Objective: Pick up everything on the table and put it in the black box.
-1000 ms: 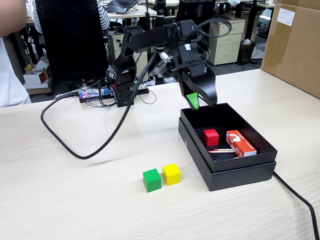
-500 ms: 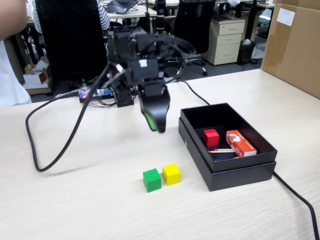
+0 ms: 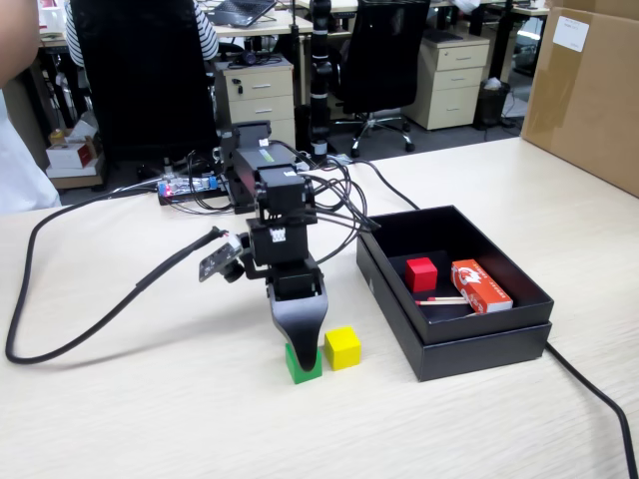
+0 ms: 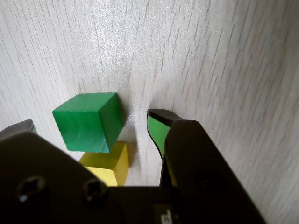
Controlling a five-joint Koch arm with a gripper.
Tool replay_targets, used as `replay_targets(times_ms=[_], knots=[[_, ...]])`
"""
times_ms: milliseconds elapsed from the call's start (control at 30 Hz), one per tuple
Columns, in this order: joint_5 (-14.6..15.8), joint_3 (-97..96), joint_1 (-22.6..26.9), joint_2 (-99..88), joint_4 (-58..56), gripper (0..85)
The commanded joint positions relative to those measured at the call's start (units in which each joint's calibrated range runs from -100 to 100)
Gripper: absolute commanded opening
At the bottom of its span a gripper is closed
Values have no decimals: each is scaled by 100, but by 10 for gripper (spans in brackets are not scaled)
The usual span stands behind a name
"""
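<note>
The green cube [image 3: 305, 366] [image 4: 88, 121] rests on the beige table [image 3: 150, 409]. The yellow cube [image 3: 342, 347] [image 4: 110, 163] sits close beside it. My gripper [image 3: 301, 344] [image 4: 91, 122] points down over the green cube and is open. One jaw stands on each side of the cube, with a gap showing at the right jaw in the wrist view. The red cube [image 3: 420, 273] lies inside the black box [image 3: 479, 344], to the right in the fixed view.
An orange-red matchbox [image 3: 481, 285] and a matchstick [image 3: 444, 299] also lie in the black box. A big brown carton [image 3: 589, 90] stands at the back right. Black cables [image 3: 60, 329] run over the table to the left of the arm and past the box's right corner.
</note>
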Motion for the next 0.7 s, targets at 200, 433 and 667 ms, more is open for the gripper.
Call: replay_targets(times_ms=[200,433,667], knots=[[-44,559,-10,14,239,109],[-39,477,-73,-354,75,9],[98,251,63,-2339,-504,9]])
